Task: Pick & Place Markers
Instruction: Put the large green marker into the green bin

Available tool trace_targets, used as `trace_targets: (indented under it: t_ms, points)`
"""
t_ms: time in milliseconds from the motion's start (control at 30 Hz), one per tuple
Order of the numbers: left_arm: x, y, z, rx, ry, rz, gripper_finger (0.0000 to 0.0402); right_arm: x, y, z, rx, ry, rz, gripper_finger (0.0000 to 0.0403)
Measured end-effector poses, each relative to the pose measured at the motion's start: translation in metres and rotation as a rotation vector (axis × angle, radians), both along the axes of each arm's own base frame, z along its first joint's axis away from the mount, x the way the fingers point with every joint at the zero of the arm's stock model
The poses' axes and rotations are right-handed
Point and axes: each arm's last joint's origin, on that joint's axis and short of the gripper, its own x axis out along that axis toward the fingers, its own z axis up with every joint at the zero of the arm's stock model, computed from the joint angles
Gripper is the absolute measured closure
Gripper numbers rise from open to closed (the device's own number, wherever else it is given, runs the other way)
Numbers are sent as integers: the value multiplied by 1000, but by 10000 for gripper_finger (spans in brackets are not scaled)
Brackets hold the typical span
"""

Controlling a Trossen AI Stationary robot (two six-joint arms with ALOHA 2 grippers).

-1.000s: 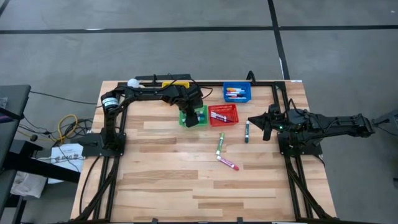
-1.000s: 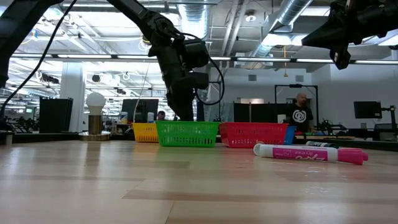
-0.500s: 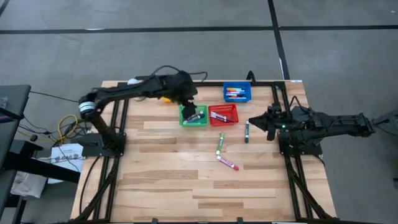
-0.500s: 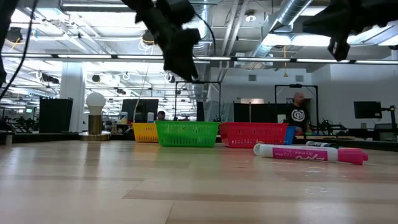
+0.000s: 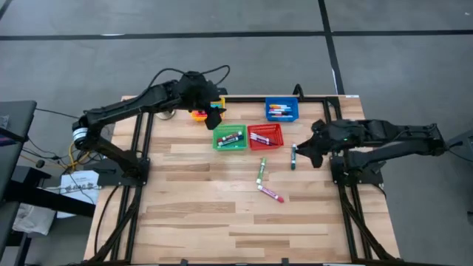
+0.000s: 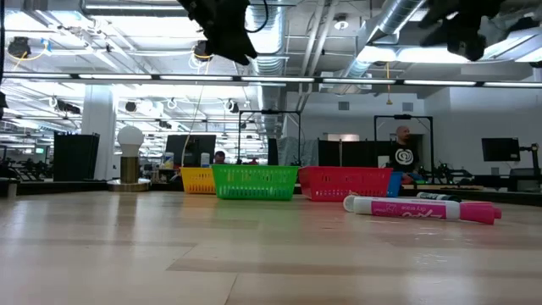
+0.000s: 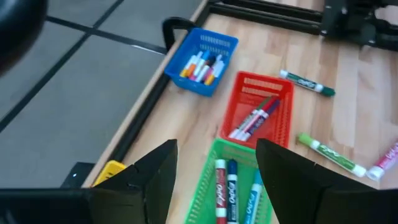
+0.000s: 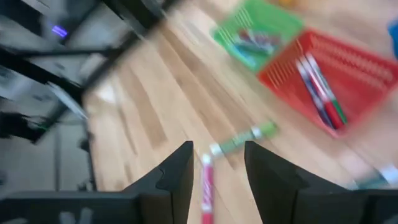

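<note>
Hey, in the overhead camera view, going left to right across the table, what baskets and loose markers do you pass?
Yellow basket → green basket → red basket, with the blue basket just beyond it → dark green-capped marker. The light green and pink markers lie below the red basket, overlapping it in order.

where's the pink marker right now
In the high view the pink marker lies loose on the table, toward the right arm's side, just below the green marker and nearer the front edge than the red basket.
</note>
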Motion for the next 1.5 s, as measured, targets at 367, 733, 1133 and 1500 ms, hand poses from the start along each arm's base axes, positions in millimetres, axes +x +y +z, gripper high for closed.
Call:
trace_targets:
  t_ms: [367,733,1133,1500]
  points:
    - [-10,26,-1,0,1,88,183,33,5,-21,272,574,-169,279]
    - [-17,39,-1,0,1,135,183,64,2,-51,328,738,-338,259]
    - [-17,39,-1,0,0,135,183,78,-17,-88,382,864,-490,224]
    - [-17,40,-1,3,-7,138,183,70,-38,-135,437,805,-574,222]
